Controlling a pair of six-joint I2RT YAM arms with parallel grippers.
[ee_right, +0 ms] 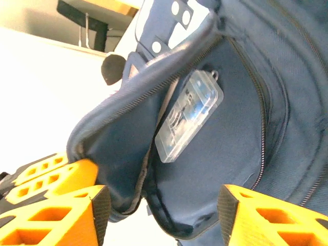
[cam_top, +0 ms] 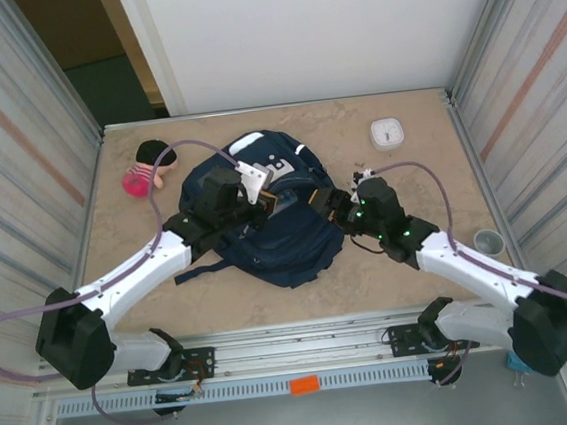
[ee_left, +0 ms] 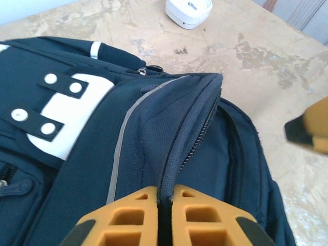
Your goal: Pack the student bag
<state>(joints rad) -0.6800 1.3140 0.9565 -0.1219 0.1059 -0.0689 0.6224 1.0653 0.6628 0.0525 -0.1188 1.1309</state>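
Observation:
The student bag (cam_top: 284, 243), navy with a white patch (ee_left: 66, 115), lies in the middle of the table. My left gripper (ee_left: 165, 192) is at the bag's top (cam_top: 262, 196), shut on the zippered edge of the flap (ee_left: 192, 128) and holding the compartment agape. Facing that mouth from the right, my right gripper (ee_right: 161, 205) stands open (cam_top: 321, 201) with nothing between its fingers. A clear plastic case (ee_right: 189, 115) lies inside the compartment against the inner wall, apart from both pads. One right fingertip (ee_left: 312, 130) shows at the edge of the left wrist view.
A pink plush toy (cam_top: 144, 171) lies at the far left of the table. A small white box (cam_top: 387, 133) sits at the far right (ee_left: 188, 10). A grey cup (cam_top: 488, 243) stands near the right wall. Corrugated walls close both sides.

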